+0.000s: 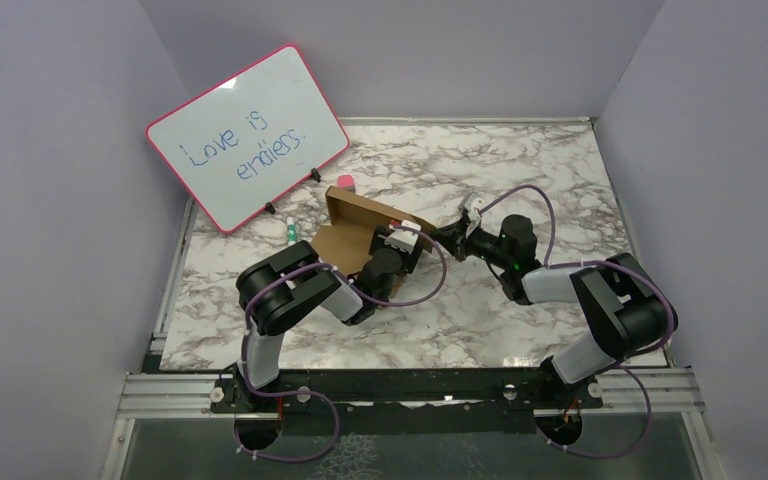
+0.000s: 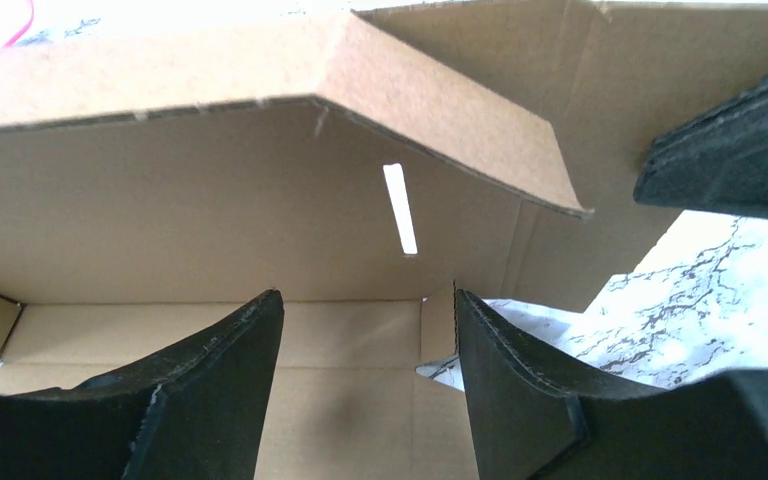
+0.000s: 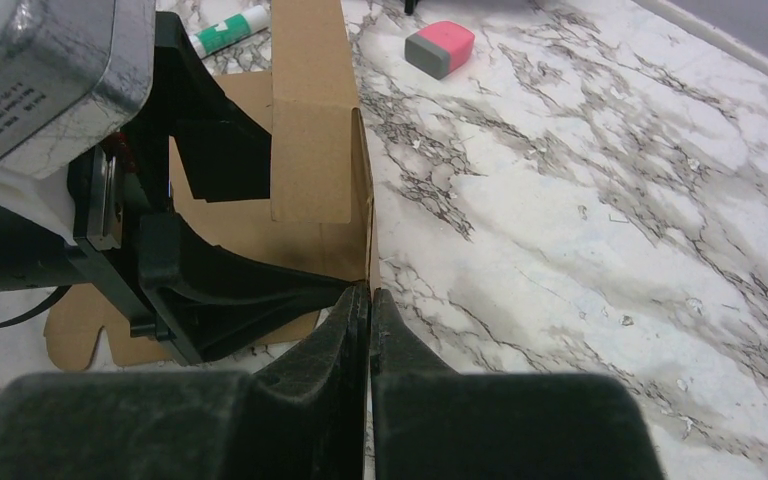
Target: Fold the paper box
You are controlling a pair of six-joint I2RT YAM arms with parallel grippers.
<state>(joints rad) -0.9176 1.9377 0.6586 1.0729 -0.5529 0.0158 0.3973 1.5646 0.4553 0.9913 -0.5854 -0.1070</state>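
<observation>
The paper box [image 1: 352, 222] is brown cardboard, partly folded, lying at mid-table. Its slotted back wall [image 2: 210, 210] stands upright, with a flap [image 2: 260, 65] bent over the top. My left gripper [image 2: 368, 300] is open over the box floor. A small upright tab [image 2: 438, 320] rests against the inside of its right finger. My right gripper [image 3: 370, 292] is shut, its tips pinching the near end of an upright side wall [image 3: 310, 120]. In the top view both grippers, left [image 1: 407, 238] and right [image 1: 452, 240], meet at the box's right end.
A pink-rimmed whiteboard [image 1: 245, 135] leans at the back left. A pink and grey eraser [image 3: 440, 47] lies behind the box, and a marker [image 3: 228, 30] lies to its left. Lilac walls close in three sides of the marble table [image 1: 520, 170].
</observation>
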